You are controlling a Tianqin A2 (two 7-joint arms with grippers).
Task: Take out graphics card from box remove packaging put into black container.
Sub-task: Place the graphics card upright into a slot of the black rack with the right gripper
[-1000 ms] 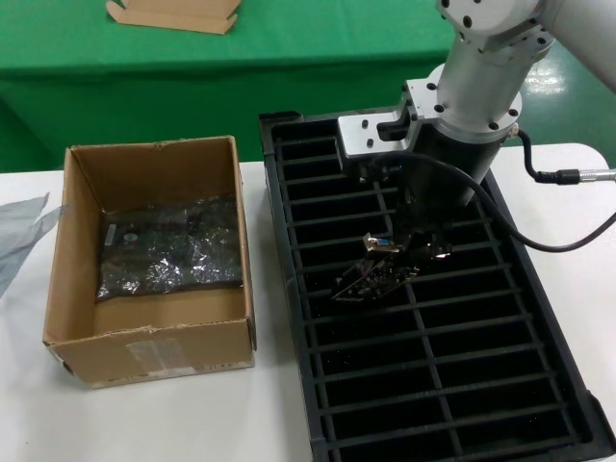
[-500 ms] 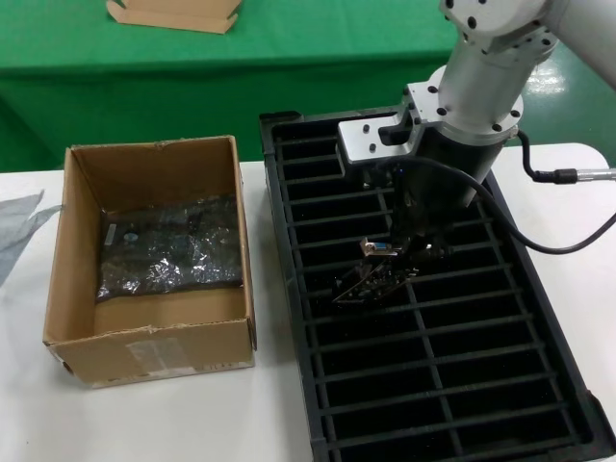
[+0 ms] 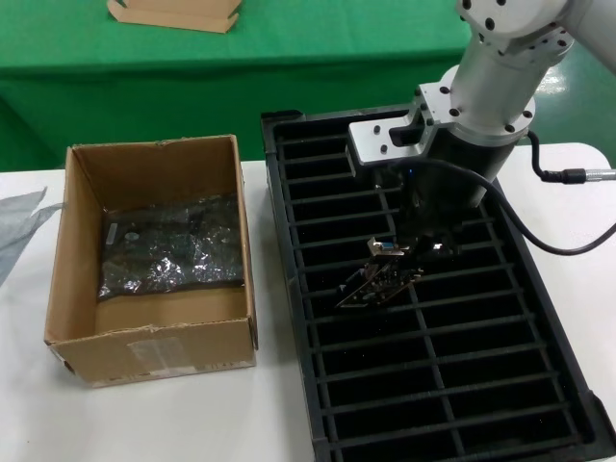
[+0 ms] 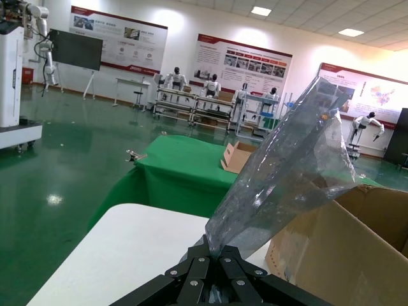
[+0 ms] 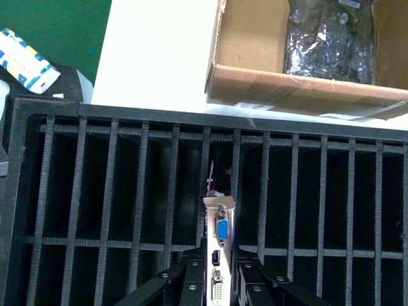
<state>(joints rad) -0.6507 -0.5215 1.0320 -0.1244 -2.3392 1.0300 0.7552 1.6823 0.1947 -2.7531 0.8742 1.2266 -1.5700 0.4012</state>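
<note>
My right gripper (image 3: pixel 421 248) is shut on the graphics card (image 3: pixel 376 279), holding it tilted over the slots in the middle of the black container (image 3: pixel 289 318). In the right wrist view the card's silver bracket (image 5: pixel 219 245) with blue and white ports stands between my fingers, above a slot of the container (image 5: pixel 57 115). The brown box (image 3: pixel 243 250) sits to the left of the container and holds another bagged card (image 3: pixel 171 248). My left gripper (image 4: pixel 215 254) is shut on the empty grey plastic packaging (image 4: pixel 287 172), beside the box (image 4: pixel 344 248); part of that bag shows at the head view's left edge (image 3: pixel 17 226).
A flat cardboard tray piece (image 3: pixel 173 13) lies on the green table behind. White table runs under the box and container. A small blue-and-white packet (image 5: pixel 25 60) lies beyond the container's corner.
My right gripper has shifted slightly to the right with the card over the container. The box and its bagged card have not moved.
</note>
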